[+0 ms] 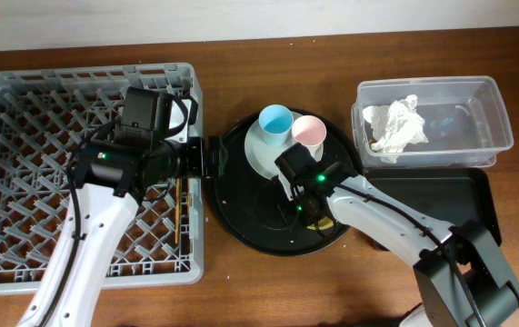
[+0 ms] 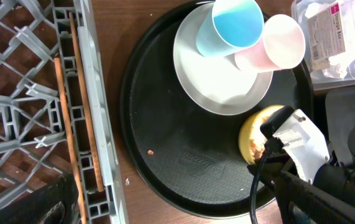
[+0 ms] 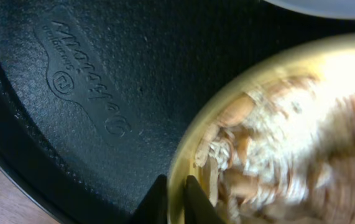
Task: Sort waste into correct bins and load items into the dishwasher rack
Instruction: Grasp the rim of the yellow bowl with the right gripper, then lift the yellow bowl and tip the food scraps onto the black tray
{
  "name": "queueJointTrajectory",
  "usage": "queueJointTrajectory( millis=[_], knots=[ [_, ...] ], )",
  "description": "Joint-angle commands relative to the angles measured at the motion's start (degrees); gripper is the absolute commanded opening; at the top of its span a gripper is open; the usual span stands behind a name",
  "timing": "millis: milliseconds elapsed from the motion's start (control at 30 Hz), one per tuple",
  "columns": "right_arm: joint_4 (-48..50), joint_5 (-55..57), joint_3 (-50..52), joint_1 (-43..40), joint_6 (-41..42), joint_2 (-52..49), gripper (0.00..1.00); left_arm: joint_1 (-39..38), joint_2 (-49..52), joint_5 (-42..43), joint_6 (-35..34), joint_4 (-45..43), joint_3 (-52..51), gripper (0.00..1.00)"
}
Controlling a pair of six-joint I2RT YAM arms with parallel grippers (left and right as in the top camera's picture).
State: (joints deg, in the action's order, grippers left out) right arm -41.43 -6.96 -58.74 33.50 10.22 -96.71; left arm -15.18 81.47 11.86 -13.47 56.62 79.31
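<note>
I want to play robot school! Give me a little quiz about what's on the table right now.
1. True or false: the crumpled white paper napkin lies inside the clear plastic rectangular tub.
2. What colour is the round bowl of beige crumbly scraps whose rim sits between the right arm's fingers?
3. Where are the thin wooden chopsticks? A: in the large grey plastic rack. B: in the tub. C: in the bowl.

Key: 1 true. 2 yellow. 3 A.
</note>
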Motion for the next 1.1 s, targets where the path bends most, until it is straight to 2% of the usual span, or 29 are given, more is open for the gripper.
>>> queueJointTrajectory(
  millis=[0,233,700,900,1067],
  knots=[
    [-0.33,0.07,1.09,0.28,0.07,-0.20,0.08,0.35,-0.50,0.59,0.11,0.09,0.57,0.99],
    [-3.69,0.04,-2.23,0.24,0.07,-0.09,0.04,0.35,-0.50,0.59,0.11,0.09,0.57,0.99],
    [-27.45,0.07,-24.72,-1.01,0.13,0.46,0.04,0.35,-0.50,0.59,0.11,0.09,0.57,0.99],
    [-33.20,-1.07,-25.92,-11.67,0.28,4.28,0.04,0.35,-0.50,0.59,0.11,0.09,0.57,0.99],
    [-36.68,-8.85,-25.92,-27.43,-3.54,7.02,0.04,0.33,-0.50,0.61,0.11,0.09,0.57,0.99]
  ],
)
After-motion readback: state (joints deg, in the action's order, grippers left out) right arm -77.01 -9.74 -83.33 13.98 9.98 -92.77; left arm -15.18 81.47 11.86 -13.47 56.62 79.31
